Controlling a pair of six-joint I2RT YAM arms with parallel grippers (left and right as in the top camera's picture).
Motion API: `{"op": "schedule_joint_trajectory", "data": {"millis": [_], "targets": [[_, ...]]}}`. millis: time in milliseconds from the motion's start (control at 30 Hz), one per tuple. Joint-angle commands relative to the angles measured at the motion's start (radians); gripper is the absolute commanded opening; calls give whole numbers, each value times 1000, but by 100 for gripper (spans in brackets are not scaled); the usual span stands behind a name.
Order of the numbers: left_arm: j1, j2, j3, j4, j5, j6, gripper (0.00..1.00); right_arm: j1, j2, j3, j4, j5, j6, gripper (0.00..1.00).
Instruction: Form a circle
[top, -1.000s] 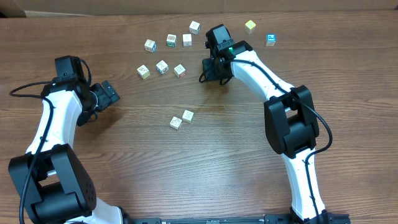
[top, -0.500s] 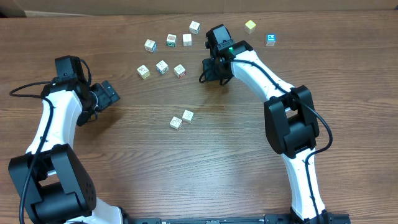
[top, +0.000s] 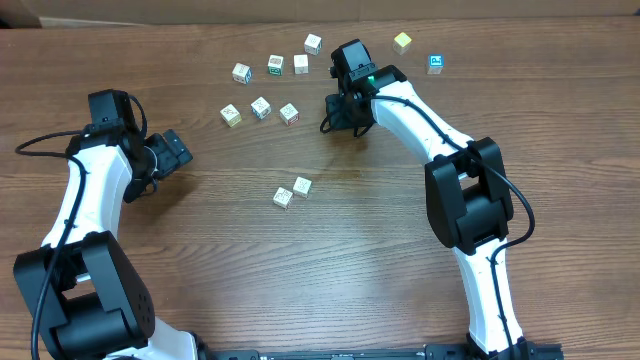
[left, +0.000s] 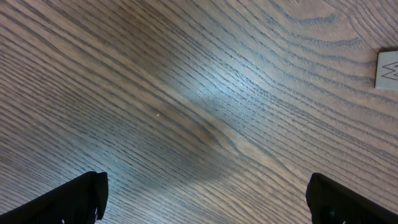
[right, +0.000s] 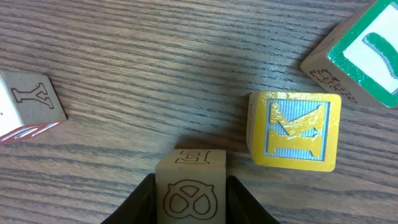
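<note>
Mid-table, two cubes (top: 283, 197) sit paired, apart from rest. Left gripper (top: 176, 149) spread wide over bare wood (left: 205, 93), holding nothing. Right gripper (right: 190, 205) clamped on pretzel-marked cube (right: 189, 165), with yellow K cube (right: 293, 130) just beside; gap looks slim, hard to judge. Risk: finger clips K cube on release, knocking it astray. Beyond, loose cubes (top: 260, 106) scattered; no circle yet.

The E cube (right: 189, 186) is cut off by the bottom edge.
</note>
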Motion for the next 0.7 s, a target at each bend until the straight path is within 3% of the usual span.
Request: {"op": "schedule_joint_trajectory", "data": {"millis": [0,267,667], "targets": [[-1,6,3,0,8,-6,100,0,-18,18,0,-1,-1,29],[-1,6,3,0,8,-6,100,0,-24,18,-5,-1,0,29],[-1,6,3,0,8,-6,100,0,-166,18,-118,-1,-1,26]]}}
